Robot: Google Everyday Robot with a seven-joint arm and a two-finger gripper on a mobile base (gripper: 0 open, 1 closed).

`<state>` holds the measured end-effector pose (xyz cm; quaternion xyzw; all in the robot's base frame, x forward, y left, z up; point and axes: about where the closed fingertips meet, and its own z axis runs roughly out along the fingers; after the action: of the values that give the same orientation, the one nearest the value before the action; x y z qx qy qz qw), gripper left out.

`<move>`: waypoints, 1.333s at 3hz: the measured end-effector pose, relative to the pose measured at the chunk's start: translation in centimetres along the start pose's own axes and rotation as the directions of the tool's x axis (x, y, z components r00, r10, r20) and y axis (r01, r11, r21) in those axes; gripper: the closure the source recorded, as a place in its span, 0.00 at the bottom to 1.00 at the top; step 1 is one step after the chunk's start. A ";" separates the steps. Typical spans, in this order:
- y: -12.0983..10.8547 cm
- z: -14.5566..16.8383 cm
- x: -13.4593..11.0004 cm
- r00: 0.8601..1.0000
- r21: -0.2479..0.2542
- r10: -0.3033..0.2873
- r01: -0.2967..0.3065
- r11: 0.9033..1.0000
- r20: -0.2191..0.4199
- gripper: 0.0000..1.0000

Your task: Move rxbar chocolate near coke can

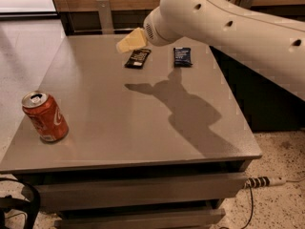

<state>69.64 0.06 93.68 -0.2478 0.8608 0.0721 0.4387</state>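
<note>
The rxbar chocolate (137, 58), a flat black-wrapped bar with white lettering, lies at the far middle of the grey table (143, 123). My gripper (129, 42) with its pale yellow fingers hovers just above and to the left of the bar, on the end of the white arm (224, 18) that reaches in from the upper right. The coke can (44, 116), red with a silver top, stands upright near the table's front left corner, far from the bar.
A dark blue wrapped bar (182, 56) lies to the right of the black one. The arm casts a shadow across the table's middle. A power strip (262, 181) and cables lie on the floor at the lower right.
</note>
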 end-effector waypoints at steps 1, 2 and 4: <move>2.5 2.5 -0.2 0.994 -0.013 0.110 -0.110 0.994 -0.008 0.00; 3.1 2.9 -0.4 0.982 -0.017 0.190 -0.190 0.982 -0.010 0.00; 3.2 4.2 -0.4 0.982 -0.018 0.183 -0.184 0.983 -0.056 0.00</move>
<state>71.31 4.43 91.14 -0.1742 0.8906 0.1153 0.4039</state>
